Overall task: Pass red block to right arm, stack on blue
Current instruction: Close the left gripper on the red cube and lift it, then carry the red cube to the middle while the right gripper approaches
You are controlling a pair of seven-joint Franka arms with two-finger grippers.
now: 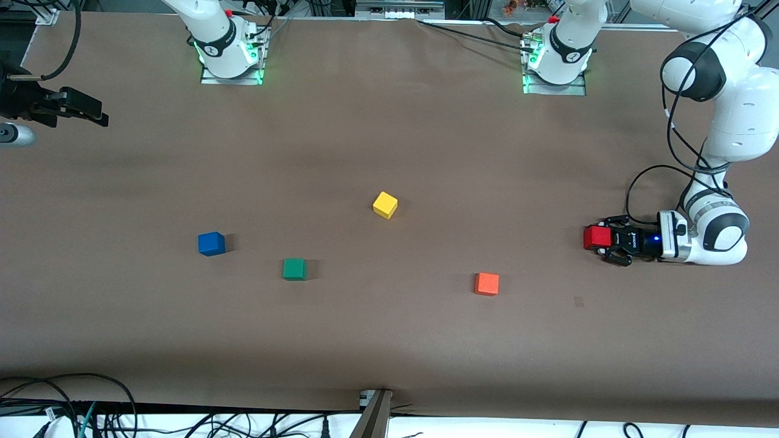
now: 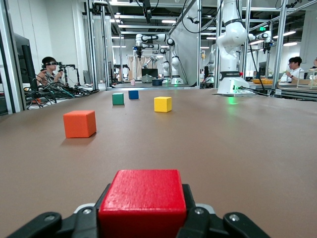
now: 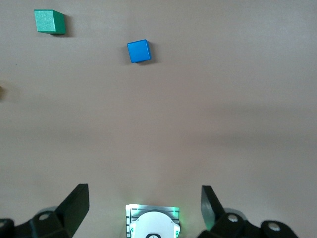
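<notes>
The red block [image 1: 597, 237] sits between the fingers of my left gripper [image 1: 608, 242], which is shut on it, low over the table at the left arm's end. In the left wrist view the red block [image 2: 143, 198] fills the space between the black claw fingers [image 2: 47, 225]. The blue cube [image 1: 211, 243] lies on the table toward the right arm's end and also shows in the right wrist view [image 3: 138, 51]. My right gripper [image 1: 85, 111] is open and empty, held high over the table's edge at the right arm's end; its spread fingers [image 3: 79, 198] show in the right wrist view.
A green cube [image 1: 294, 269] lies beside the blue one, nearer the front camera. A yellow cube [image 1: 384, 204] lies mid-table. An orange cube [image 1: 487, 283] lies between the green cube and the left gripper. Cables run along the table's front edge [image 1: 182, 407].
</notes>
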